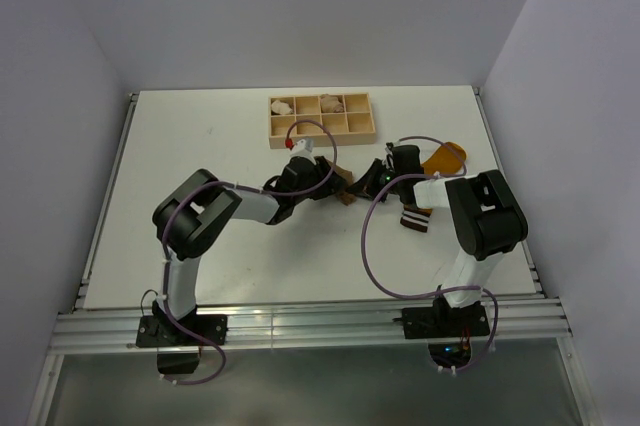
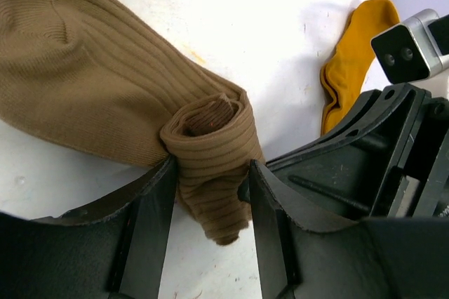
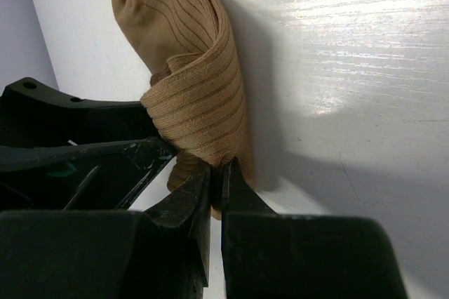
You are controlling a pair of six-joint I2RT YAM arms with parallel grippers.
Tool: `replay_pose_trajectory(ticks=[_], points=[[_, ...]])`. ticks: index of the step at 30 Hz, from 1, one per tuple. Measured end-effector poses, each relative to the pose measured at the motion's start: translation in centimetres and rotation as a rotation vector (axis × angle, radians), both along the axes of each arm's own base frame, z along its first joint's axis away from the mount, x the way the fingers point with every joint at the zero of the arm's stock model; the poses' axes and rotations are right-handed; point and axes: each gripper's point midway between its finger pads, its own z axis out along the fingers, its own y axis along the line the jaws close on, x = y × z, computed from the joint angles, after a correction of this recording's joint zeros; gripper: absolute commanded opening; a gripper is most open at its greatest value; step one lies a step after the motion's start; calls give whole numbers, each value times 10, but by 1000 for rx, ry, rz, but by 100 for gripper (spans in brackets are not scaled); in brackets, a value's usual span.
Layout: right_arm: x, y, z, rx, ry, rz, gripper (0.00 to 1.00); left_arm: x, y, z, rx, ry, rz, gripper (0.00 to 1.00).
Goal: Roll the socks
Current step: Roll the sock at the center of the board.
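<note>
While right hand grips tan sock, mustard sock lies aside

Top view buries the roll under the meeting arms; left wrist view shows the rolled end between half-spread left hand fingers. Right hand, nearly closed, pinches a fold of it. Both arms bend inward, low over mid tabletop.

The tan sock lies partly rolled, the mustard sock unrolled nearby
</note>
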Motion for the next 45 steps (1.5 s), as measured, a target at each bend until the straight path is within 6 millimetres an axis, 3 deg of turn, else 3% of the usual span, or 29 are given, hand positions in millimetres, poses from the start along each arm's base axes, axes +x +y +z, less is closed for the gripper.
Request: replay_pose_trajectory(ticks=[39, 45], points=[[0, 4, -1, -2, -5, 9, 0, 10, -3, 2, 60, -28, 13, 55], [1, 5, 0, -6, -11, 14, 10, 12, -9, -2, 60, -15, 5, 48]])
